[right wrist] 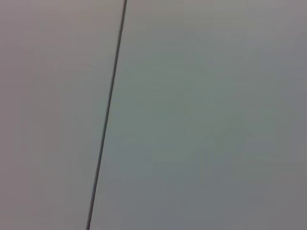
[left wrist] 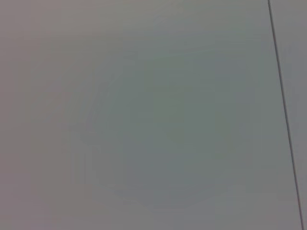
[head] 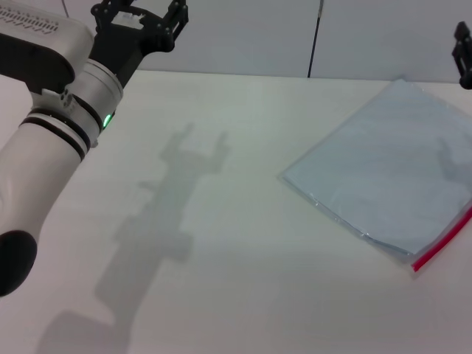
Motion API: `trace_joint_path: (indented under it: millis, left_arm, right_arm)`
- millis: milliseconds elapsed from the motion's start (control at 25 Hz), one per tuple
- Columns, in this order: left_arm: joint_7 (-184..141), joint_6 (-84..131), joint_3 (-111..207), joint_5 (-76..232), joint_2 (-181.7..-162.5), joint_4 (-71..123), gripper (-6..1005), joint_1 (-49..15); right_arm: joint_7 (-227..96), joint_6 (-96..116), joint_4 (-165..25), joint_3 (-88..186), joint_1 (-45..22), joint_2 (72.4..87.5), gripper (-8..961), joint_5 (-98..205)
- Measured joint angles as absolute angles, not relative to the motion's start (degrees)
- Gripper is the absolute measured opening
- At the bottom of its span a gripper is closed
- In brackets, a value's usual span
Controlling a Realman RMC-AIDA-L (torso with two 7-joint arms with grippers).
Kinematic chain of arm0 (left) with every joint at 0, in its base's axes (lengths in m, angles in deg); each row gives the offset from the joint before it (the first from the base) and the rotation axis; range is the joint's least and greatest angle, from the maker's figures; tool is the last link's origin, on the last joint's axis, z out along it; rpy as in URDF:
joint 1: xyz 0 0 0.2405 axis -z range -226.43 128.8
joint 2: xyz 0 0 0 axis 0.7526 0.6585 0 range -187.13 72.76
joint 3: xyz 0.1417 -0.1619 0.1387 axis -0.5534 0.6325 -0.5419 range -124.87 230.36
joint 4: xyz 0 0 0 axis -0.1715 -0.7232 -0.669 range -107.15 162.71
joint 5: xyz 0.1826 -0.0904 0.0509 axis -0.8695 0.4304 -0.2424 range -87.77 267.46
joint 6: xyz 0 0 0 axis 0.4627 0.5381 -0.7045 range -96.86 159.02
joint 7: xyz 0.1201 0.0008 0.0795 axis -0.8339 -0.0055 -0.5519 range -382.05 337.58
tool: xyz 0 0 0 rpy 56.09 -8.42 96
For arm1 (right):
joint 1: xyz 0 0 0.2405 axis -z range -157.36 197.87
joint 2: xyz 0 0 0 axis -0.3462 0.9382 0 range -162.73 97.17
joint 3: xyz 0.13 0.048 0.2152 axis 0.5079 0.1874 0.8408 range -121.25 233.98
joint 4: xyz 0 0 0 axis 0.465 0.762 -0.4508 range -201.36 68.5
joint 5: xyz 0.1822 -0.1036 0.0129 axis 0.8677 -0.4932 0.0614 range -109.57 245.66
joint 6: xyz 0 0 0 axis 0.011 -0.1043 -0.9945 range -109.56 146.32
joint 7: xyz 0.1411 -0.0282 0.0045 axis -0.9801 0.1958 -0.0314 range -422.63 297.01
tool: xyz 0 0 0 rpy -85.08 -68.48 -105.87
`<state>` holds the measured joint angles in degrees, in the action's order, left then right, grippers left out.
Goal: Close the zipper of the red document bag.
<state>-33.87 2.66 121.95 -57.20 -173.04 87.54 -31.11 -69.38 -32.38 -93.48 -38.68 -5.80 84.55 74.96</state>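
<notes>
The red document bag point(head: 383, 173) lies flat on the white table at the right of the head view, a translucent pale blue pouch set at an angle. Its zipper point(head: 442, 242) is a thin red strip along the near right edge, running off the picture's right side. My left gripper point(head: 140, 13) is held high over the far left of the table, well away from the bag, open and holding nothing. Only a small black part of my right gripper point(head: 463, 55) shows at the right edge, above the bag's far corner. Both wrist views show neither bag nor fingers.
The white table point(head: 221, 258) reaches back to a grey wall with a dark vertical seam point(head: 316, 37). The same seam point(left wrist: 283, 105) shows in the left wrist view, and the seam point(right wrist: 108, 115) crosses the right wrist view. The left arm's shadow falls on the table's middle.
</notes>
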Motion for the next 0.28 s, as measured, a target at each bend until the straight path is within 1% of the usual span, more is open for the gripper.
trace_joint_path:
  millis: [280]
  left_arm:
    - [-34.0,2.6,122.2,-57.3,-173.08,87.5,665,-31.2]
  right_arm:
    - [-63.7,-38.7,-90.8,-47.8,-5.7,84.55,456,87.5]
